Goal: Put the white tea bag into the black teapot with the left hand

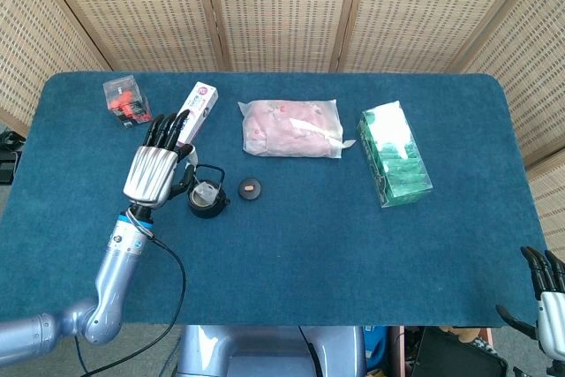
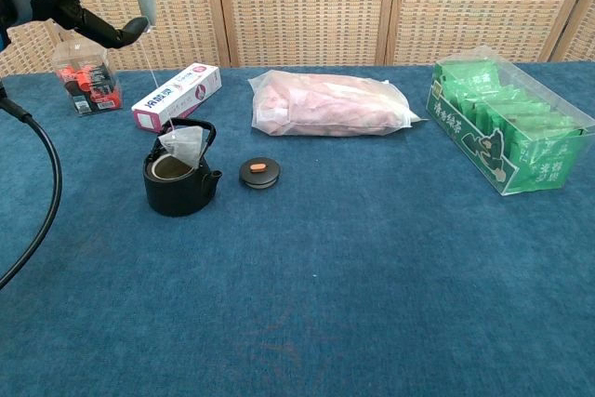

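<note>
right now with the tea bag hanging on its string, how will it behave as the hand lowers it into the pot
The white tea bag probably swings easily: it dangles from a thin string pinched by the left hand well above it. It looks light and limp, so it may catch on the rim or handle of the black teapot rather than drop straight in. Slow lowering likely helps.

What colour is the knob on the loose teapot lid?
Orange, on the dark round lid; clearest in the chest view.

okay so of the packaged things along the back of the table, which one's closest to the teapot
The white and pink box, lying just behind the black teapot. The red-filled clear box, pink bag and green pack sit farther off.
</note>
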Action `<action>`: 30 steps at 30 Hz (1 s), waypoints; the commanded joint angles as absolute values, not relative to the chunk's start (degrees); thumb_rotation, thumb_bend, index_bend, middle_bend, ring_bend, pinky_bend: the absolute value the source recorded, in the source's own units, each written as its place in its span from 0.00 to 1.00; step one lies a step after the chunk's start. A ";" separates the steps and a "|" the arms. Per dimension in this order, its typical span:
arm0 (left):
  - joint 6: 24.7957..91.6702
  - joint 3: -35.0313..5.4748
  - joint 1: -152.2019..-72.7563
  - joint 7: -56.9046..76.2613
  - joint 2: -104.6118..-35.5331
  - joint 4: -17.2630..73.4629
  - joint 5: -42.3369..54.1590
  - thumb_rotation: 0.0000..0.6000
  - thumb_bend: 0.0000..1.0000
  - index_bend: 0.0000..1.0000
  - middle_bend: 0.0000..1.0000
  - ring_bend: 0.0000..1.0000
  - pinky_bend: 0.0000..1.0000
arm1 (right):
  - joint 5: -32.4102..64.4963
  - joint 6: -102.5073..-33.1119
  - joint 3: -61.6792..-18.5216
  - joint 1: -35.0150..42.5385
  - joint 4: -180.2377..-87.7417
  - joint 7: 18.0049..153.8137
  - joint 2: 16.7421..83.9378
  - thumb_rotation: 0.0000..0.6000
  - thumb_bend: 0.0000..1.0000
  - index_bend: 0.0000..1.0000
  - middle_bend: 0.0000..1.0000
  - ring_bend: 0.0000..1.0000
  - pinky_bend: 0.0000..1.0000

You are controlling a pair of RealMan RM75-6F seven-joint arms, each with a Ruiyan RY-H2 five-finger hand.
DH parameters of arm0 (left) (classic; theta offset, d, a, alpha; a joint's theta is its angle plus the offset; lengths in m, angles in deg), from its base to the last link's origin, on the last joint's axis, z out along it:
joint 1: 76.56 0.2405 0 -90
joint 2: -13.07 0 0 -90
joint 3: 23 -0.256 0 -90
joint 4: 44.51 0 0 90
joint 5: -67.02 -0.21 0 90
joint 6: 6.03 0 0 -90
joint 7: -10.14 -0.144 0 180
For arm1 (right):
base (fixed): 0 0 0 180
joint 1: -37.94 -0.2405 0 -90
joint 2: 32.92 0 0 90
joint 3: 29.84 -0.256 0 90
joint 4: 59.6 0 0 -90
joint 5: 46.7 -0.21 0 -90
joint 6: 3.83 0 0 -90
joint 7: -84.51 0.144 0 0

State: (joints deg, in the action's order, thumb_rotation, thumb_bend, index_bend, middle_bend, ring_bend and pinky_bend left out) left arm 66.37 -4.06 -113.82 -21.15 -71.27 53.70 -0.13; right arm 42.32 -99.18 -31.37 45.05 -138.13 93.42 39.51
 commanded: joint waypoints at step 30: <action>68.20 -10.49 -111.18 -19.83 -70.67 52.68 -1.10 1.00 0.49 0.62 0.00 0.00 0.00 | 42.41 -99.28 -31.46 45.13 -138.55 92.94 39.27 1.00 0.01 0.12 0.21 0.07 0.16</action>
State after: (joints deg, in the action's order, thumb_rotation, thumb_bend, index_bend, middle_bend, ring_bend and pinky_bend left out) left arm 67.95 -10.13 -111.47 -19.96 -70.78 52.54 -0.78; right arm 42.41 -99.27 -31.45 45.12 -138.55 92.95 39.27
